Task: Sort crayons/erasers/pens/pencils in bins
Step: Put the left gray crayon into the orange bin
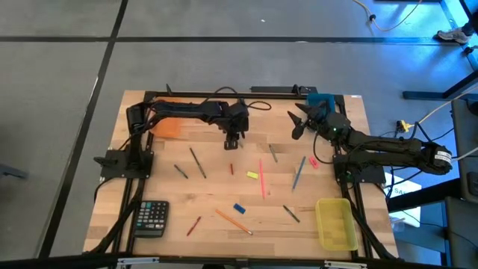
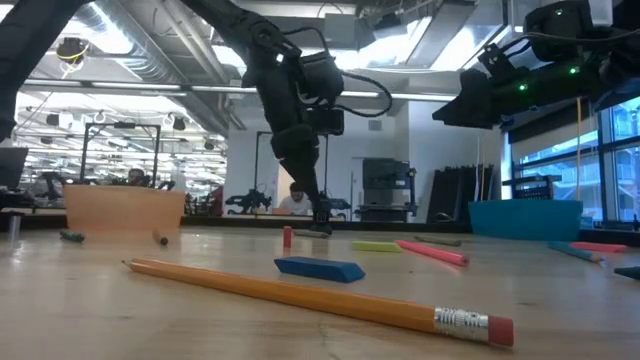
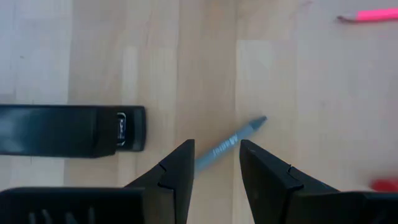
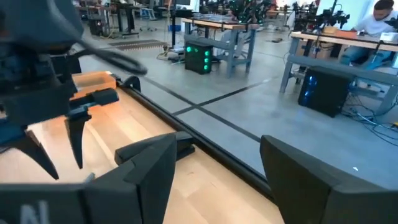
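The left gripper (image 1: 233,144) hangs low over the desk (image 1: 209,194), its fingers parted with a grey pen (image 3: 229,144) lying on the wood between them, not clamped. A black bar-shaped thing (image 3: 71,130) lies just beside it. The right gripper (image 1: 299,119) is raised near the teal bin (image 1: 320,98), fingers wide apart and holding nothing. A short red crayon (image 1: 231,169) lies near the left gripper.

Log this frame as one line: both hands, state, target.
left hand: open, low over slim grey-blue pen | right hand: open, empty, raised near teal plastic bin | pen not gripped
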